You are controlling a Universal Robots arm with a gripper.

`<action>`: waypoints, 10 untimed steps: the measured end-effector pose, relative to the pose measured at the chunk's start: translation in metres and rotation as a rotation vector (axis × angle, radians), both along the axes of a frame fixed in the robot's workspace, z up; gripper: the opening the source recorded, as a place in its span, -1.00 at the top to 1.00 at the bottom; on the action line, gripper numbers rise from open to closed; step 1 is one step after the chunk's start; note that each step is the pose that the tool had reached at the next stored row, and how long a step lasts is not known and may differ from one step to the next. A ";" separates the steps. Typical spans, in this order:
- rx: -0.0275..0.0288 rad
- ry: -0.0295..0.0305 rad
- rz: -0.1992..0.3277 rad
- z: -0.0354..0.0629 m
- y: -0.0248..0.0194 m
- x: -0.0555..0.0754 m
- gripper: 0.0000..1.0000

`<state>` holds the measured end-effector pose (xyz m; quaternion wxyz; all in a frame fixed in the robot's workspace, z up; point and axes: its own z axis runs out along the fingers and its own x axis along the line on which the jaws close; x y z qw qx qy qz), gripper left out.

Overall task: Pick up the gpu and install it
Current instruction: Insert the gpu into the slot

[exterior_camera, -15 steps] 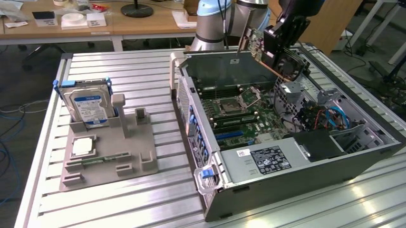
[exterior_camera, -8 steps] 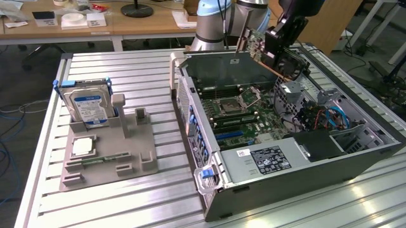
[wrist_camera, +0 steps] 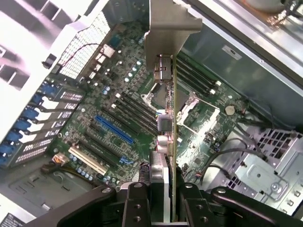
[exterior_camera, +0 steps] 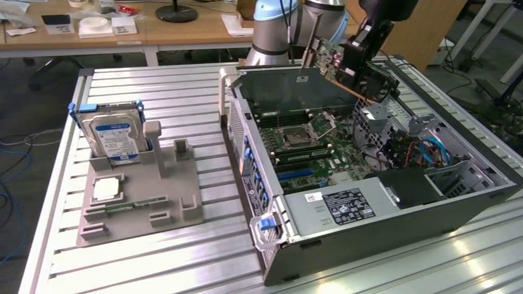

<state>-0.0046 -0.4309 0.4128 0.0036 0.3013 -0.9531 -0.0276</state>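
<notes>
Wrist view: gpu gripped edge-on in the hand.

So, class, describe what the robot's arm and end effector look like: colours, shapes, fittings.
The arm is a thick silver-grey tube with a pale blue cap at its joint. The end effector is matte black, with two blocky fingers carrying round pivot bolts.
</notes>
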 end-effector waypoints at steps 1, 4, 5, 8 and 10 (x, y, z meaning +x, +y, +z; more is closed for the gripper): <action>0.0001 0.0000 0.012 0.0000 0.0000 0.000 0.44; 0.0000 0.0000 0.050 0.0000 0.0000 0.000 0.44; 0.0000 0.0000 0.062 0.0000 0.0000 0.000 0.44; 0.0000 0.0000 0.101 0.0000 0.0000 0.000 0.44; 0.0000 0.0000 0.130 0.0000 0.0000 0.000 0.44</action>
